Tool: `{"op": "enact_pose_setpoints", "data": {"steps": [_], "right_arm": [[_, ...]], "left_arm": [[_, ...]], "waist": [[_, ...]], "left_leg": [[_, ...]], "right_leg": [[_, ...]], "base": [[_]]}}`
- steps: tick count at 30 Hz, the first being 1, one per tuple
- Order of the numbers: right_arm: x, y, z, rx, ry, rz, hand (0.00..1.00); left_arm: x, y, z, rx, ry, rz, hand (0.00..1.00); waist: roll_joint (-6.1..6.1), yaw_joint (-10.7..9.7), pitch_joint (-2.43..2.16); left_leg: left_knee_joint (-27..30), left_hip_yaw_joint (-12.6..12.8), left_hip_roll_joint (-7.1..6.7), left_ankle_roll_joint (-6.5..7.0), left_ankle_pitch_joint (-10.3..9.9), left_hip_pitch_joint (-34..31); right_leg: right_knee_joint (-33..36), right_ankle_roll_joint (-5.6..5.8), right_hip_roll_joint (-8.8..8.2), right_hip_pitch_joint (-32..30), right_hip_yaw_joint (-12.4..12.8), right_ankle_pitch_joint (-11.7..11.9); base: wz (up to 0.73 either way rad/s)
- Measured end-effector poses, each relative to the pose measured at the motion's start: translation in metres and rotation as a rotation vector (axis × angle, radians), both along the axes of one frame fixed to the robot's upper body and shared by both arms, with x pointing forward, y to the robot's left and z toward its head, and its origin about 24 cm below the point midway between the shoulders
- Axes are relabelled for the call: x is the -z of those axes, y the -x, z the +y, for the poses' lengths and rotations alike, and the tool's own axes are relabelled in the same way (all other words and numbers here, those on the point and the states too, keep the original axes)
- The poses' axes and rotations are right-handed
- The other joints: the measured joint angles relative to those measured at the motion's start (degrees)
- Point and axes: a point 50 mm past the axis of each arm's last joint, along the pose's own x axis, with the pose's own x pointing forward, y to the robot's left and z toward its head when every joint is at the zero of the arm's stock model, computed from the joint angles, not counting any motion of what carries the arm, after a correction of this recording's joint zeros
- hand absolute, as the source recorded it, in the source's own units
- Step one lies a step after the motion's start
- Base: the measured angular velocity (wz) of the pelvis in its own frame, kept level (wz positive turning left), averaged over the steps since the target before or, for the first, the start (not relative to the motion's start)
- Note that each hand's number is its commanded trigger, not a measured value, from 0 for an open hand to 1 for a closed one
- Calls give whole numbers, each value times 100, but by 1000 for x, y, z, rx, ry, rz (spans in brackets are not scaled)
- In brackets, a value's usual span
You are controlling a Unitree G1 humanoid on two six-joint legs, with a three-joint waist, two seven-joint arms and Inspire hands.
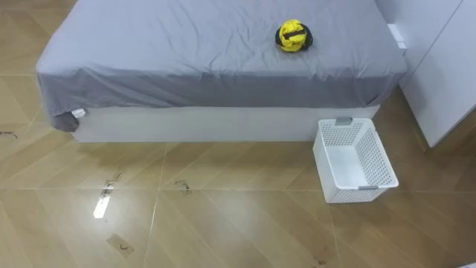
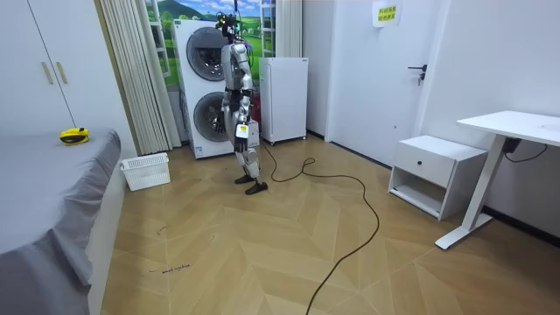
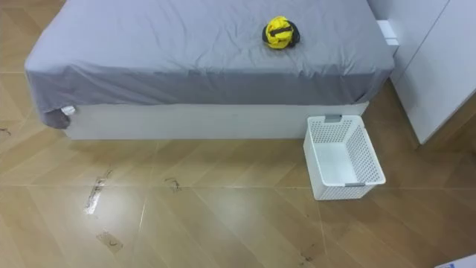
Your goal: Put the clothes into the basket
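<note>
Clothes (image 1: 294,36) lie ahead-right on the bed (image 1: 186,45), beyond the basket (image 1: 376,155); we judge the right arm nearer; state of the hands (image 2: 239,129) we cannot tell.

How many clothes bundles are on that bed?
1: the yellow-and-black bundle on the grey bed, toward its right, beyond the white basket. The bed's far edge is cut off.

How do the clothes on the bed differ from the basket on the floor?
The clothes are a yellow and black bundle; the basket is white. The clothes lie crumpled on the grey bed; the basket stands upright on the wooden floor beside it. The basket is larger than the clothes, and empty.
</note>
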Motion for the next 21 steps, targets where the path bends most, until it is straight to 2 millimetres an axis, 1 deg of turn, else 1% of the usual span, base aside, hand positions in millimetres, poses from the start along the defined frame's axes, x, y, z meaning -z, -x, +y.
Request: {"op": "enact_pose_setpoints", "data": {"steps": [8, 13, 19, 21], "right_arm": [[1, 1, 2, -9, -30, 2, 0], [1, 2, 2, 7, -46, 1, 0], [1, 2, 2, 25, -66, -5, 0], [1, 2, 3, 28, -70, -6, 0]], "left_arm": [[0, 2, 0, -3, 3, 4, 0], [0, 2, 1, -13, 19, 6, 0], [0, 3, 2, -24, 37, 9, 0], [0, 4, 2, -27, 36, 11, 0]], "waist": [[-46, 4, -10], [-30, -6, -23], [-28, -44, -21], [-10, -46, -29]], "left_leg": [[8, 74, -1, 1, 1, 47], [12, 75, -2, 1, 1, 47], [16, 75, -15, 1, 1, 30], [16, 74, -15, 0, 1, 33]], "right_leg": [[-2, 6, -1, 40, 71, -4], [-10, 10, -3, -9, 51, -6], [-13, 25, -24, 60, -19, -25], [-16, 26, -24, 62, -21, -30]], "base": [[0], [0], [5], [3]]}}
